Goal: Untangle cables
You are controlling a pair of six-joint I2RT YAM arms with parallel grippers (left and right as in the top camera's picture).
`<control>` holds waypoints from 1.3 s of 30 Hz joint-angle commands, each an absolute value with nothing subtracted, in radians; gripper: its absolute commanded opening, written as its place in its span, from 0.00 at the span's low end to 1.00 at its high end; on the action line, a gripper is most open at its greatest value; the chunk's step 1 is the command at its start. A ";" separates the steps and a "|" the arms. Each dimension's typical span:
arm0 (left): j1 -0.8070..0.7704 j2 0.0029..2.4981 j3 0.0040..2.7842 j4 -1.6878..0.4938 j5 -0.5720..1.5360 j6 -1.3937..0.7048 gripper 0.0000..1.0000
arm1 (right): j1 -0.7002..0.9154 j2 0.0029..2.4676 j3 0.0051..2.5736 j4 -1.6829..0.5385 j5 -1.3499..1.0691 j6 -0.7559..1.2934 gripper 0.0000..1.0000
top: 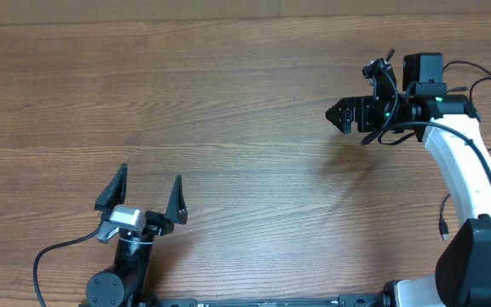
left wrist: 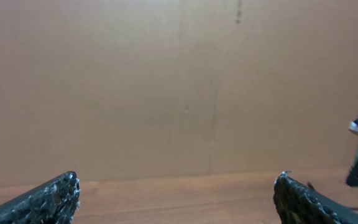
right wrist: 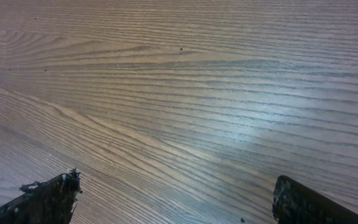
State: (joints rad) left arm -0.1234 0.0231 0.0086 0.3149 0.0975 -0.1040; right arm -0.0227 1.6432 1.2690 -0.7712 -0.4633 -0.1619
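Wood table (top: 228, 102): brown grain top fills the overhead and right wrist views; largest thing here, bare across the middle.
Right arm (top: 471, 183): white link, far right, reaching left over the table.
Arm wiring (top: 484, 85): thicker black leads on the right arm, not task items; don't mistake them for targets.
Right end effector (top: 341, 115): far right, raised, jaws spread wide, holding nothing; wrist view shows only wood between the tips.
Left end effector (top: 143, 198): near left, jaws fully apart, empty; wrist view looks at a plain tan backdrop (left wrist: 179, 81).
Cables: black, on the table at the far right, by the right arm.
Step in hand: judged as start or rest pose, nothing grasped yet.
Doing it well: find the bundle first, pinch one strand near a plug, pull slowly with the other side anchoring.
Obstructions: none seen on the table.
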 commanded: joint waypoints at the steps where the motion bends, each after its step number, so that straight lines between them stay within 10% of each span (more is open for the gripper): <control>1: -0.117 0.003 0.004 0.299 0.035 -0.127 1.00 | -0.022 1.642 1.269 -0.765 -0.461 -0.169 1.00; 12: -0.117 0.004 0.005 -0.087 0.001 -0.057 1.00 | -0.022 1.642 1.269 -0.765 -0.461 -0.169 1.00; 39: -0.118 0.004 0.005 -0.078 0.015 -0.045 1.00 | -0.022 1.642 1.269 -0.765 -0.461 -0.169 1.00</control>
